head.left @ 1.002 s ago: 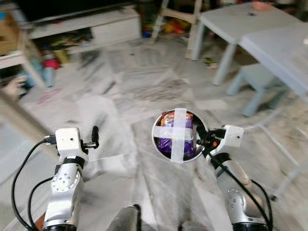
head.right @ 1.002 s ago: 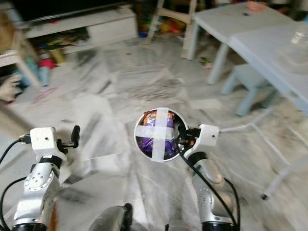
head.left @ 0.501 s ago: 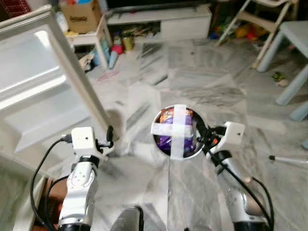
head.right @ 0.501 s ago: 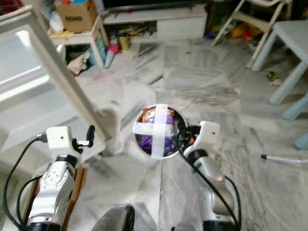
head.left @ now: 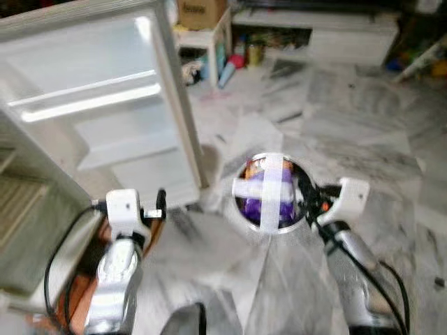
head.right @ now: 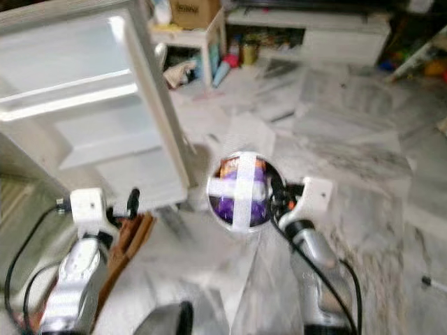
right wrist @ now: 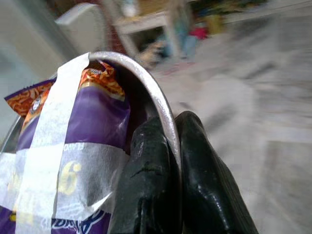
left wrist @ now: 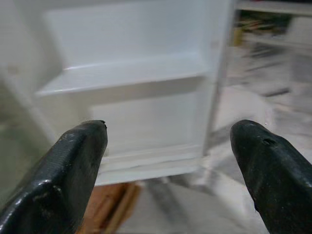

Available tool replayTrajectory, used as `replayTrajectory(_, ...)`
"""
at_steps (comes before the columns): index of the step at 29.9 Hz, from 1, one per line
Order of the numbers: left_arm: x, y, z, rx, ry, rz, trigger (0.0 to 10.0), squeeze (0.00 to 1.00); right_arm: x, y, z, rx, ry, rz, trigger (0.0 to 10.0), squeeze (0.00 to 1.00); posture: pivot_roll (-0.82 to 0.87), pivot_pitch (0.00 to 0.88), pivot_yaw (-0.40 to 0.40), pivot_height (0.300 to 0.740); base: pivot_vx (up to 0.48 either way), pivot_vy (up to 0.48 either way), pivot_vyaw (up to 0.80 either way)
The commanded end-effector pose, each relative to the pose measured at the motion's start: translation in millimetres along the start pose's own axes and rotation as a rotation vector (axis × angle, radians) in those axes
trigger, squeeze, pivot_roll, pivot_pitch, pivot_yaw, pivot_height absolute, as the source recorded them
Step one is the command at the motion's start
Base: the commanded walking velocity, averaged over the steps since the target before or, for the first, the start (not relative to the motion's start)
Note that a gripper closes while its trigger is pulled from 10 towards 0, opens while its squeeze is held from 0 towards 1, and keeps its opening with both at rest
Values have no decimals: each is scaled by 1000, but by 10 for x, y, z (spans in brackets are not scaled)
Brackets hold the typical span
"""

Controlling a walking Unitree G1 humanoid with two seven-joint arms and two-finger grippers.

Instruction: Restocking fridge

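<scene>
1. Fridge [head.left: 42, 230] stands at the robot's left, cut off by the frame edge, so only part of its body can be made out; the head views are blurred.
2. One door [head.left: 105, 105] swings wide open, its white inner face showing two shelf rails across it. The left wrist view looks onto this same face, with a strip of brown wood at its foot.
3. Marble floor [head.left: 363, 139] runs from the door to the far wall, where one low white cabinet [head.left: 328, 35], one small table [head.right: 192, 38] and one cardboard box [head.right: 195, 10] on it sit among clutter too smeared to name.
4. Two silver arms reach forward. The left gripper [left wrist: 170, 161] hangs in front of the door's lower edge, apart from it, its two black fingers spread wide with nothing between them.
5. The right gripper [right wrist: 173, 165] is raised over the floor just beside the door's free edge. Its two fingers [right wrist: 151, 170] are pressed together on the thin metal rim of one round bowl [head.left: 241, 209], one finger inside and one outside.
6. One purple and orange packet [right wrist: 92, 117] lies in the bowl, its print too blurred and reversed to read.
7. Two strips of pale tape [head.left: 272, 192] cross over the bowl's mouth, hiding the middle of the packet.
</scene>
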State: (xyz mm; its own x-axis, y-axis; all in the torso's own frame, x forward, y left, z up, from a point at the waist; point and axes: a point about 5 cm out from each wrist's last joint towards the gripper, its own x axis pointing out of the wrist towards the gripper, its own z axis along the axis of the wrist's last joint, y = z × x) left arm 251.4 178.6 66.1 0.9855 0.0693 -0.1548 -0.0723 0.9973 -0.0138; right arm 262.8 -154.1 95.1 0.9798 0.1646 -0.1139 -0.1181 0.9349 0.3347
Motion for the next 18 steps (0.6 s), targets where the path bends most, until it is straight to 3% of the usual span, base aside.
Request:
replayTrajectory(1,-24,39,21,-8,-8,33,10000,0,-12,-21,40,-16,-9,7,10000,0,8,99,35,740,0,0,794)
replayTrajectory(5,-68,154,-14,-66,10,91,10000,0,-6,-55,75,-23,-14,4,10000,0,6,94,27,740,0,0,794)
replayTrajectory(9,-142,186,-21,-50,11,79,10000,0,-10,-84,90,-40,-14,6,10000,0,18,91,14,740,0,0,794)
replayTrajectory(14,-350,312,-80,-1,30,93,10000,0,-76,-191,71,-74,8,-6,10000,0,34,93,2,740,0,0,794)
replayTrajectory(18,-360,336,-117,1,45,99,10000,0,-83,-206,48,-84,22,-1,10000,0,34,99,0,740,0,0,794)
